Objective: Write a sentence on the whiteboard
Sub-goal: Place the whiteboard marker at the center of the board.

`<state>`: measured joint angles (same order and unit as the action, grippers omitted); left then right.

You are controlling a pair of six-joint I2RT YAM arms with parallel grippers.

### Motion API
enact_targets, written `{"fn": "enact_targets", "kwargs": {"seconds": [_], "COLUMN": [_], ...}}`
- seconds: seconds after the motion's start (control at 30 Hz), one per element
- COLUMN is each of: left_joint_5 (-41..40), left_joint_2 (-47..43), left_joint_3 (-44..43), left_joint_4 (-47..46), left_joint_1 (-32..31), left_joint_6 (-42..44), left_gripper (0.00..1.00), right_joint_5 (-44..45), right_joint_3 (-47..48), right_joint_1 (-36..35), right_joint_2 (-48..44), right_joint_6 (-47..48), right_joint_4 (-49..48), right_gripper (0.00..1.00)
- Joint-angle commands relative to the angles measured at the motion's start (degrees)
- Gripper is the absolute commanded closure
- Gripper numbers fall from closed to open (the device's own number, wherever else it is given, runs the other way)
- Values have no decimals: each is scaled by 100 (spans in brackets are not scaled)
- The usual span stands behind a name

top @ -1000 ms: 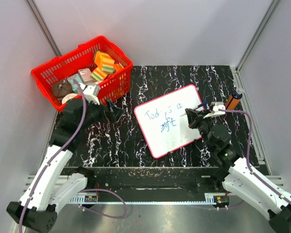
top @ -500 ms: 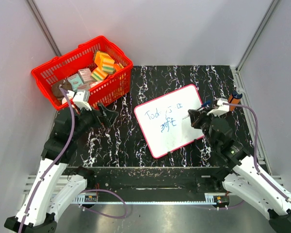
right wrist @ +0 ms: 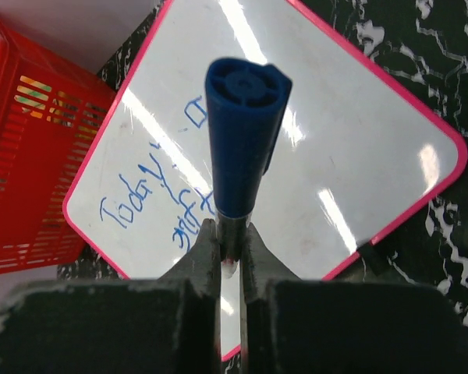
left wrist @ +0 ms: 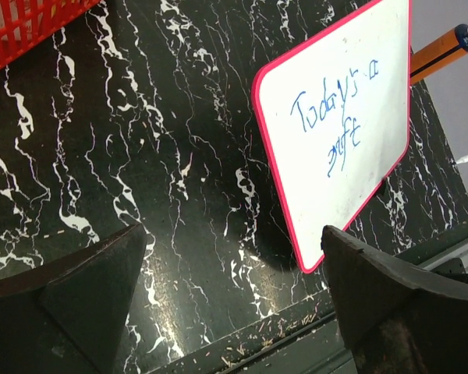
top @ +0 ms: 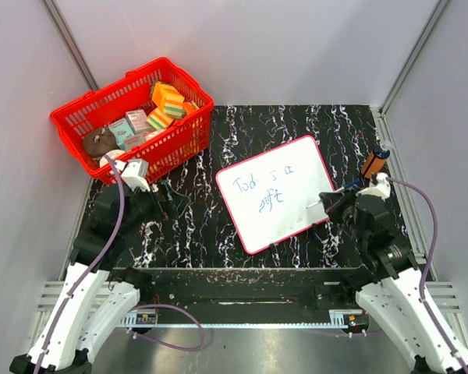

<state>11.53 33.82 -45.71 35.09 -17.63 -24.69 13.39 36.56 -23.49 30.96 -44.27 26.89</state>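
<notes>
The whiteboard (top: 274, 199) lies tilted on the black marble table, white with a red-pink rim. Blue handwriting on it reads "Today's a gift" (left wrist: 335, 125); it also shows in the right wrist view (right wrist: 164, 210). My right gripper (top: 326, 204) is shut on a blue marker (right wrist: 246, 140), held above the board's right edge with the capped end toward the camera. My left gripper (top: 175, 199) is open and empty, over bare table left of the board (left wrist: 339, 125), its fingers (left wrist: 86, 280) wide apart.
A red basket (top: 90, 117) with sponges and small boxes stands at the back left. An orange bottle stands near the right wall, beyond the board's right corner. Grey walls close in the table on three sides.
My right gripper has drawn back toward the near right, off the writing, with the marker in it. My left gripper has pulled back toward the near left.
</notes>
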Motion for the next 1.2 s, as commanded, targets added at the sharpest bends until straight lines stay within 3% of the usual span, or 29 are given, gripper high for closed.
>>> {"fn": "enact_targets", "kwargs": {"seconds": [0.0,0.47,0.7,0.8,0.83,0.9,1.0,1.07,1.17], "left_joint_5": [-90,42,95,244,262,236,227,253,429], "left_joint_2": [-165,-333,-280,-192,-157,-148,-130,-43,115], "left_joint_3": [-8,-17,10,-95,-130,-175,-140,-113,-113], "left_joint_4": [103,253,253,305,305,297,139,68,-160], "left_joint_1": [31,31,31,31,31,31,31,31,31], "left_joint_6": [51,17,8,139,192,192,140,87,52], "left_gripper": [1,1,1,1,1,1,1,1,1], "right_joint_5": [-967,-2752,-2806,-2877,-2894,-2982,-2991,-3017,-3035], "right_joint_3": [-324,-1342,-1774,-1906,-1941,-1951,-1863,-1793,-1652], "right_joint_1": [511,2268,2762,2797,2797,2797,2797,2797,2797], "right_joint_2": [-310,736,578,691,718,788,876,929,930], "right_joint_6": [-819,-1040,-926,-829,-820,-794,-724,-688,-574], "right_joint_4": [510,202,255,237,194,53,-8,-26,-35], "right_gripper": [100,100,97,73,59,42,27,7,0]}}
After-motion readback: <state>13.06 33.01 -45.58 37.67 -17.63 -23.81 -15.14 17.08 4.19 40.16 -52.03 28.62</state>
